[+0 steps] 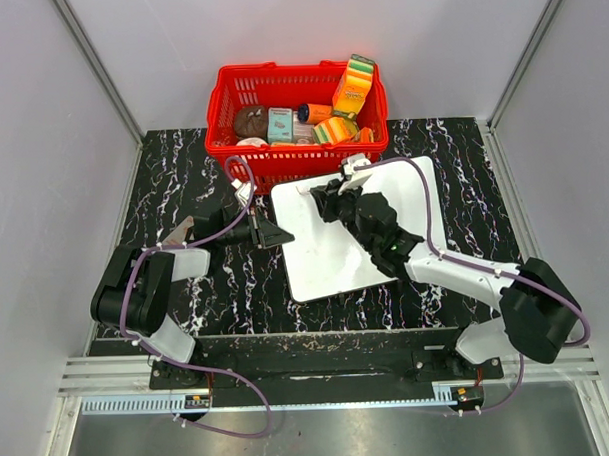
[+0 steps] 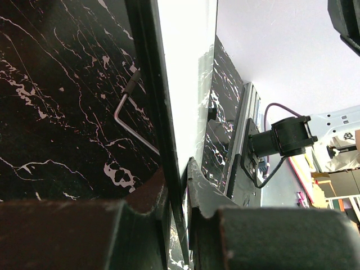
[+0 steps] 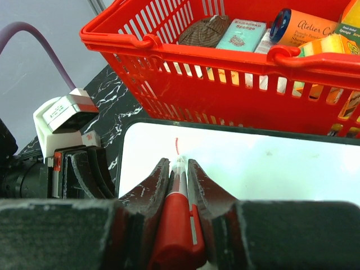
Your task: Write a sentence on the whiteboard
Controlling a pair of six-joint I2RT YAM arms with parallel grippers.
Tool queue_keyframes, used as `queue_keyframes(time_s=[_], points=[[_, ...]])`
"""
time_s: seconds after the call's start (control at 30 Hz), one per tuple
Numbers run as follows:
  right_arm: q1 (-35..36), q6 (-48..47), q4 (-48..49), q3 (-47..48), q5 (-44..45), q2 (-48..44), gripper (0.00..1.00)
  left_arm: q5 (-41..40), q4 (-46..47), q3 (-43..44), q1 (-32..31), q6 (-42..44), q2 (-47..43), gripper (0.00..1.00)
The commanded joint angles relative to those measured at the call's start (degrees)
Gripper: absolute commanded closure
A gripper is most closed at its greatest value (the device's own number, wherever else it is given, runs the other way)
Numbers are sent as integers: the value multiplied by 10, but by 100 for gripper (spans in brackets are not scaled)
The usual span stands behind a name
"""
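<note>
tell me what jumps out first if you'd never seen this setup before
The bright red basket at the far edge of the black marbled table draws the eye first. In front of it lies the whiteboard, where the right gripper is shut on a red marker, its tip close to a short red stroke. The left gripper clamps the board's left edge.

From above, my black right arm (image 1: 385, 235) covers part of the flat white rectangular whiteboard (image 1: 326, 257), but not the thin red marker stroke (image 3: 176, 145). At my right wrist, the red plastic marker (image 3: 179, 225) runs off the bottom edge.
</note>
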Motion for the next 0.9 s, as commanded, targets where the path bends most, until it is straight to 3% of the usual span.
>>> queue_keyframes(time_s=[0.0, 0.5, 0.87], points=[[6, 7, -15, -18, 24, -22, 100, 2, 19, 3, -11, 62, 9, 100], [6, 24, -8, 8, 26, -56, 100, 4, 20, 5, -11, 62, 10, 100], [6, -5, -9, 55, 42, -23, 100, 5, 19, 6, -12, 61, 12, 100]])
